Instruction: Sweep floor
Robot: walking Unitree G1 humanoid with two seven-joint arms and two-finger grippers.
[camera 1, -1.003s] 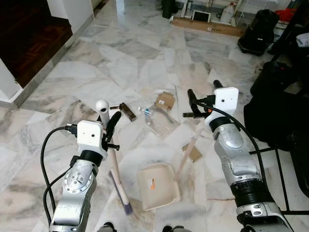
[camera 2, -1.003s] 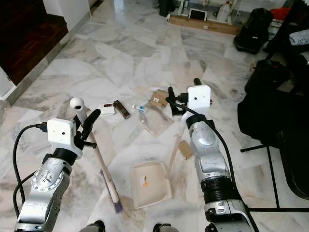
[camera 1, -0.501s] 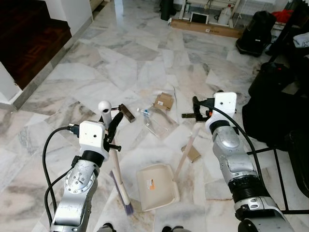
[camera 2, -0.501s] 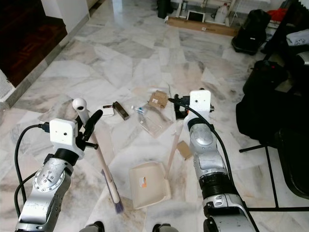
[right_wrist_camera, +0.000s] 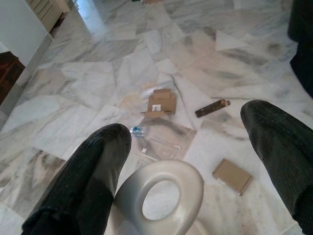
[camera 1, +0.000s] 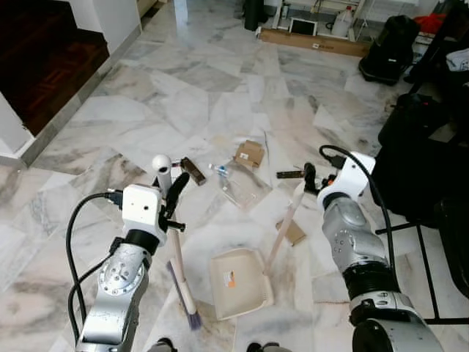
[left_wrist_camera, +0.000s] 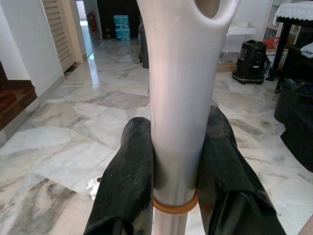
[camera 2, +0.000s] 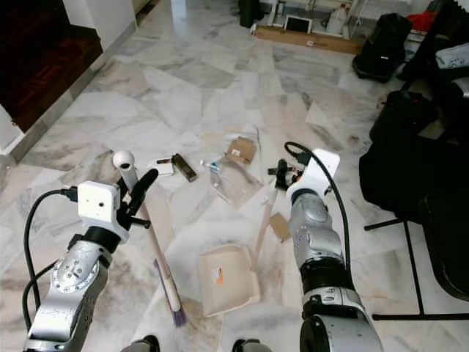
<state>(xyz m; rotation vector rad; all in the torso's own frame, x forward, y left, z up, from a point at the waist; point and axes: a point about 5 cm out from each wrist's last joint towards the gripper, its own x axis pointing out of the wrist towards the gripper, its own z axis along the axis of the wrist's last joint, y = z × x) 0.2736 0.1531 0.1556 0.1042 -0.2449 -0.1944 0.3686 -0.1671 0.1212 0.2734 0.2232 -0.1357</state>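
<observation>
Broom (camera 1: 174, 242) was pinched near its top by left gripper (left_wrist_camera: 172, 161), bristles beside the dustpan (camera 1: 239, 281). Right gripper (right_wrist_camera: 190, 161) stood spread astride the dustpan handle (right_wrist_camera: 161, 198), litter beyond; unclamped, the handle could tip when nudged.

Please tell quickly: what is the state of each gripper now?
Left gripper: shut on the cream plastic broom handle.
Right gripper: open, around the ring end of the cream dustpan handle.

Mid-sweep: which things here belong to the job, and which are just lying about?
Job: broom in left hand; dustpan, handle under open right hand; litter: cardboard box, plastic bottle, brown bar.
Lying about: black bags, long flat carton.
</observation>
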